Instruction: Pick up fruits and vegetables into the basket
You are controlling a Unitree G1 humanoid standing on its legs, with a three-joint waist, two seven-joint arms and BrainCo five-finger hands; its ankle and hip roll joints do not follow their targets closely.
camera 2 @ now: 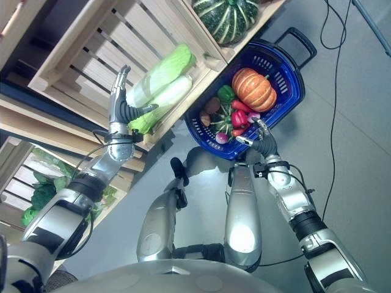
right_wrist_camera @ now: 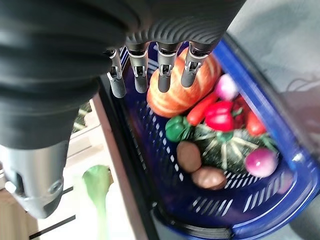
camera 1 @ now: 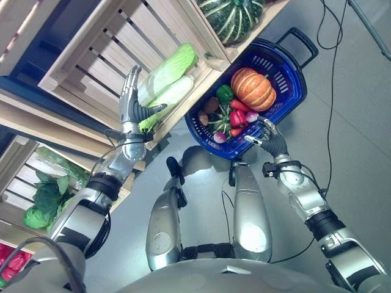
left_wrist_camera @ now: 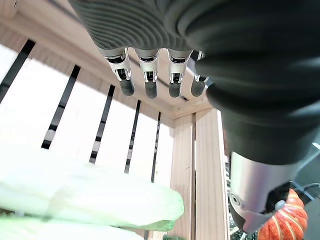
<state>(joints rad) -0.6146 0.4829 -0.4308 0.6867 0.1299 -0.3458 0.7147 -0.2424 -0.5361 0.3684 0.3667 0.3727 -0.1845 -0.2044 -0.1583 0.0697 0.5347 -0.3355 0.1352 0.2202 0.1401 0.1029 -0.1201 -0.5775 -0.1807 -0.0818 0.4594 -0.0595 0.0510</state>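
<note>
You have wooden slatted crates (camera 1: 91, 55) on a shelf along your left, and the blue basket (camera 1: 292, 91) on the grey floor (camera 1: 360, 140) just beside their corner, its black handle (camera 1: 299, 43) on the far side from you.

Two long pale green cabbages (camera 1: 168, 76) lie side by side in the nearest upper crate, their long axes running from the crate's middle out toward the corner post next to the basket. Above them the crate is open; its slatted back wall and front rail close them in at the sides. A striped dark green squash (camera 1: 232, 17) sits in the next crate along, and leafy greens (camera 1: 46, 198) fill a lower crate near your left elbow.

In the basket, the orange pumpkin (camera 1: 253, 88) lies at the far end, with a green pepper (camera 1: 225, 93), red peppers (camera 1: 237, 116), two brown potatoes (right_wrist_camera: 200, 167) and a purple-white radish (right_wrist_camera: 260, 162) crowded around a small dark striped squash at the near end.

Your left robot hand (camera 1: 131, 107) is raised just beside the cabbages, fingers straight, thumb spread toward them, holding nothing. Your right robot hand (camera 1: 269, 137) hovers at the basket's near rim, fingers relaxed and empty.
</note>
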